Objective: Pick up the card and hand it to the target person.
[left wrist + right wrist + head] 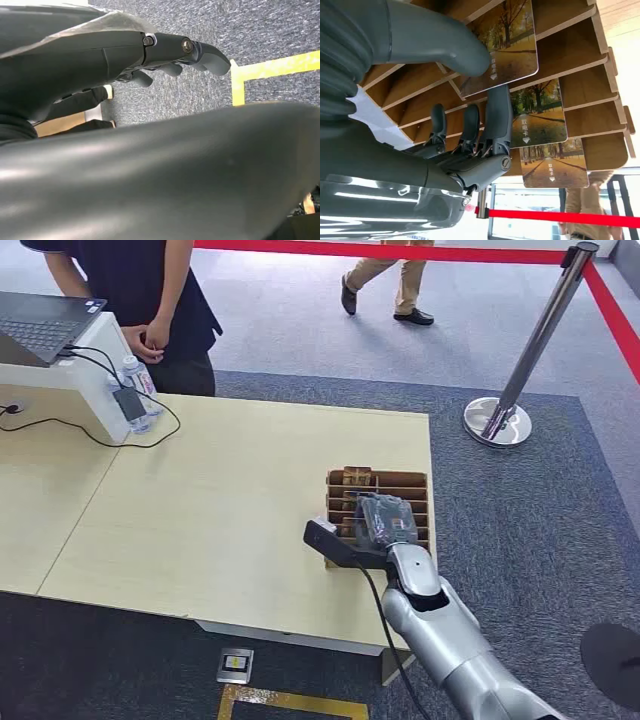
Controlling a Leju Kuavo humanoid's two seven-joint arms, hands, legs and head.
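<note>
We have the right hand [471,125] pinching a card [501,45] in the rack [584,60]; next, lift it clear toward the person [143,290]

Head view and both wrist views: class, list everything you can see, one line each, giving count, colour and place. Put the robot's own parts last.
Table: one, pale wood, centre.
Card rack: one, brown slotted wood, at the table's right edge.
Cards: three seen, autumn-tree pictures, in the rack's slots.
Laptop: one, dark, on a white stand at the far left.
Water bottles: two, clear, beside the stand.
Black cable: one, trailing across the table's left end.
Barrier post: one, silver, with red tape, far right.
People: two, one in dark clothes behind the table, one walking beyond.
Floor plate: one, metal, below the table.
Right hand: one, dark grey, at the rack, pinching the nearest card.
Left hand: one, dark grey, hanging over carpet.
</note>
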